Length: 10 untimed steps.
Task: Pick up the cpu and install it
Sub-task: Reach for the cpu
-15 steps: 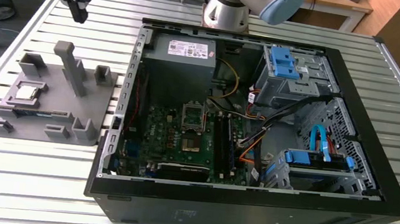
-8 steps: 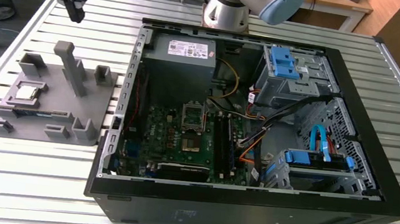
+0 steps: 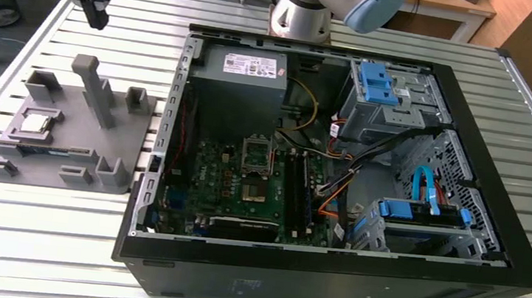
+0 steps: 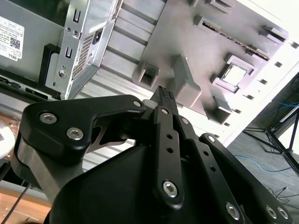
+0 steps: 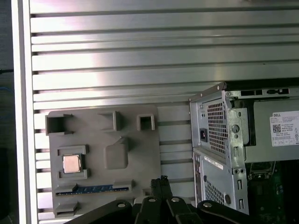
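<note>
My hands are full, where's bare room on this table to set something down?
In the exterior view the table is bare at bottom left, bordered by the grey plate and the computer case, and right of the case. Between plate and case it is tight.

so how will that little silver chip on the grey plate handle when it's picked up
The cpu looks flat and rigid, so it should lift without flexing and is probably light. Its shiny metal top may be slippery. It sits in a walled pocket of the grey fixture plate, so a push likely won't slide it.
</note>
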Available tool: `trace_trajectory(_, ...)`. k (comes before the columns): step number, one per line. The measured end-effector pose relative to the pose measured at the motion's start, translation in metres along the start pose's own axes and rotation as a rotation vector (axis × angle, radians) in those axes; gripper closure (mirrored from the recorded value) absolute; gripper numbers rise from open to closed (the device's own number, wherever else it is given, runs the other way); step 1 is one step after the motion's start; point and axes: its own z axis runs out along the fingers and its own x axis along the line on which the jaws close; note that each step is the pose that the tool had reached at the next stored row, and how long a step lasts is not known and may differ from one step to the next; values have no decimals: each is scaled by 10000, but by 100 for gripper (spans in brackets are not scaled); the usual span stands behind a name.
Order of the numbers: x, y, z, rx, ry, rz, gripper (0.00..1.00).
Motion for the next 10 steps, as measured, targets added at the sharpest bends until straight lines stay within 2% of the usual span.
trace_trajectory(10,69,-5,-3,0,-2,0,89)
